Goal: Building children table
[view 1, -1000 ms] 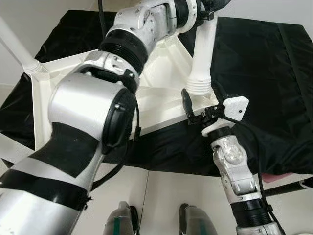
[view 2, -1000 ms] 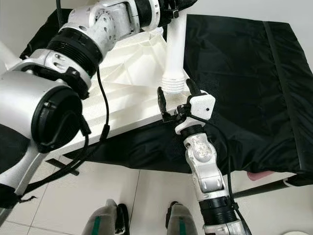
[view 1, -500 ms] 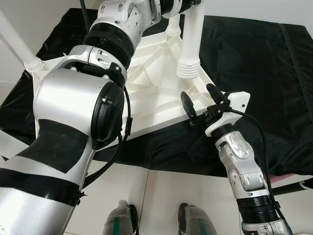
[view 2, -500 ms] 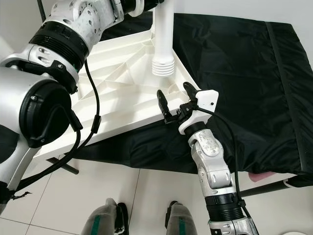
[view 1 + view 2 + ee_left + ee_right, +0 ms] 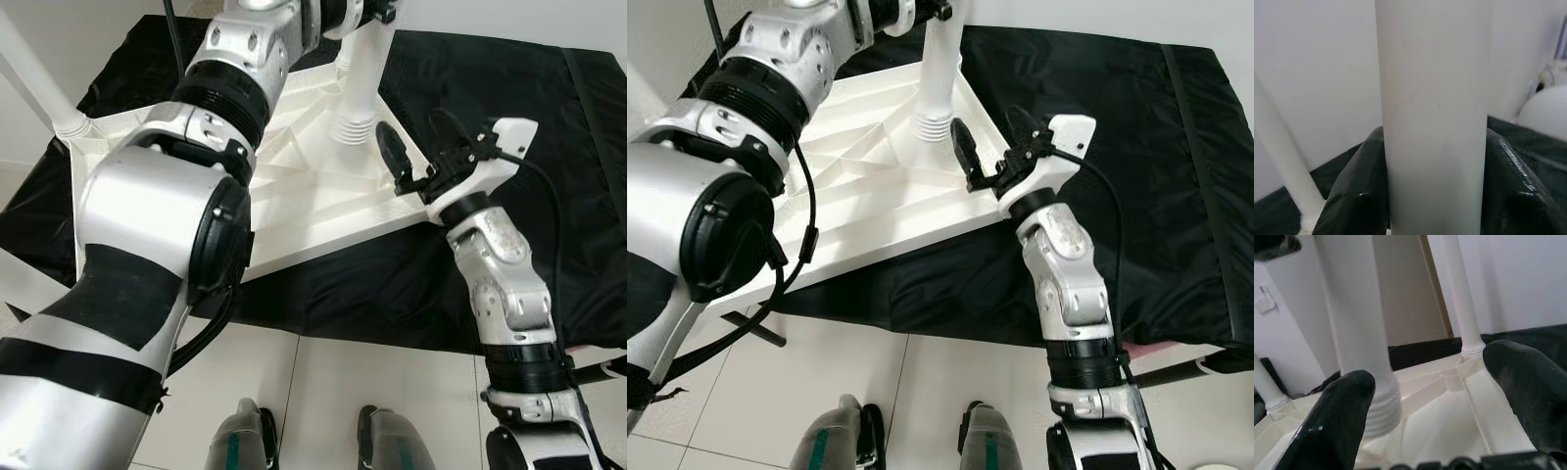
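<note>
L pincer [image 5: 1432, 196] pinches white leg [image 5: 355, 83] upright over tabletop [image 5: 294, 196] socket; keep it vertical w/ R pincer [image 5: 416, 157] spread, hovering near the leg.

Both arms up and reaching forward, left high, right lower.

Left arm [image 5: 167, 215] stretches from the lower left of the frame up to the top centre, its tool [image 5: 1432, 196] clamped tight, black fingers [image 5: 1352, 196] pressing in from both sides. Right arm [image 5: 505, 294] rises from the lower right, forearm near upright, wrist bent toward centre frame, and the right tool [image 5: 416, 157] is spread wide, fingers [image 5: 1334, 426] well apart, gripping nothing.
</note>
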{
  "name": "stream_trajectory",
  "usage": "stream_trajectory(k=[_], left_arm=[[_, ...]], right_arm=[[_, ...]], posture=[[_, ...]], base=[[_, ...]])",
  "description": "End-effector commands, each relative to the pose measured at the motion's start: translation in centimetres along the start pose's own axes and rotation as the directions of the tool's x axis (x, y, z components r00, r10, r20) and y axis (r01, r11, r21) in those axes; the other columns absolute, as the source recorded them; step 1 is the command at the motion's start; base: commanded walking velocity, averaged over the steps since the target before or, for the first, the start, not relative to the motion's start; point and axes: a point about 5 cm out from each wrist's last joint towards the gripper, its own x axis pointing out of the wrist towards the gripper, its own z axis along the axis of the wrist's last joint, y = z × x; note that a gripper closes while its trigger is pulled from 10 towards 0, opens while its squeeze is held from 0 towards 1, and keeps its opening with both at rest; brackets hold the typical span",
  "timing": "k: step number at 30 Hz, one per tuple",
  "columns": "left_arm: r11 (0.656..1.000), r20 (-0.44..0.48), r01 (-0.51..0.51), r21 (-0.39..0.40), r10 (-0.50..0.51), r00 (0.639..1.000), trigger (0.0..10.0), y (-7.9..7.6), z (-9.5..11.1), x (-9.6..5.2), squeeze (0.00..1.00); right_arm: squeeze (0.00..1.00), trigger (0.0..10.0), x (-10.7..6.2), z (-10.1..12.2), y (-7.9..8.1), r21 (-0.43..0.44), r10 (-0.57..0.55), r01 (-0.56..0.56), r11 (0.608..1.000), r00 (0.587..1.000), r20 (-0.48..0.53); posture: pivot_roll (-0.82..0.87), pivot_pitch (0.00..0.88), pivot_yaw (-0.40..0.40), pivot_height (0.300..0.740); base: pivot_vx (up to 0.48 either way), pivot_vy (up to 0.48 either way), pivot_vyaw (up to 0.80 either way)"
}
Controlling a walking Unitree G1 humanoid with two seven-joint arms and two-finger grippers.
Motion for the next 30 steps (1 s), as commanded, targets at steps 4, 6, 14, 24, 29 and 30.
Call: stream_trajectory(k=[4, 6, 14, 24, 29, 30], left_arm=[[0.889, 0.023, -0.441, 0.126, 0.442, 0.897, 10.0, 2.0, 0.3, -0.4, 0.00], [0.889, 0.023, -0.441, 0.126, 0.442, 0.897, 10.0, 2.0, 0.3, -0.4, 0.00], [0.798, 0.044, -0.574, 0.184, 0.577, 0.816, 10.0, 1.8, -0.1, -0.3, 0.00], [0.801, 0.056, -0.578, 0.155, 0.577, 0.815, 10.0, 1.1, 0.0, 0.2, 0.00], [0.801, 0.061, -0.581, 0.141, 0.579, 0.813, 10.0, 1.0, 0.3, 0.3, 0.00], [0.802, 0.063, -0.581, 0.136, 0.578, 0.813, 10.0, 0.9, 0.4, 0.3, 0.00]], right_arm=[[0.00, 10.0, 2.0, 0.4, 0.9, 0.008, 0.033, -0.033, 0.999, 0.999, -0.010], [0.00, 10.0, 2.0, 0.4, 0.9, 0.008, 0.033, -0.033, 0.999, 0.999, -0.010], [0.00, 10.0, 3.1, -0.7, 3.2, 0.096, 0.090, -0.085, 0.992, 0.995, -0.046], [0.00, 10.0, 3.4, -2.0, 4.9, 0.220, 0.096, -0.085, 0.972, 0.995, -0.041], [0.00, 10.0, 3.8, -2.7, 4.7, 0.241, -0.001, 0.009, 0.970, 0.999, -0.032], [0.00, 10.0, 4.0, -2.9, 4.6, 0.248, -0.032, 0.039, 0.968, 0.999, -0.032]], posture=[[-0.06, 0.088, 0.023, 0.740], [-0.06, 0.088, 0.023, 0.740], [-0.05, 0.083, 0.012, 0.740], [-0.05, 0.073, 0.018, 0.740], [-0.05, 0.067, 0.020, 0.740], [-0.05, 0.065, 0.021, 0.740]], base=[[0.000, 0.000, 0.00], [0.000, 0.000, 0.00], [0.000, 0.000, 0.00], [0.000, 0.000, 0.00], [0.000, 0.000, 0.00], [0.000, 0.000, 0.00]])
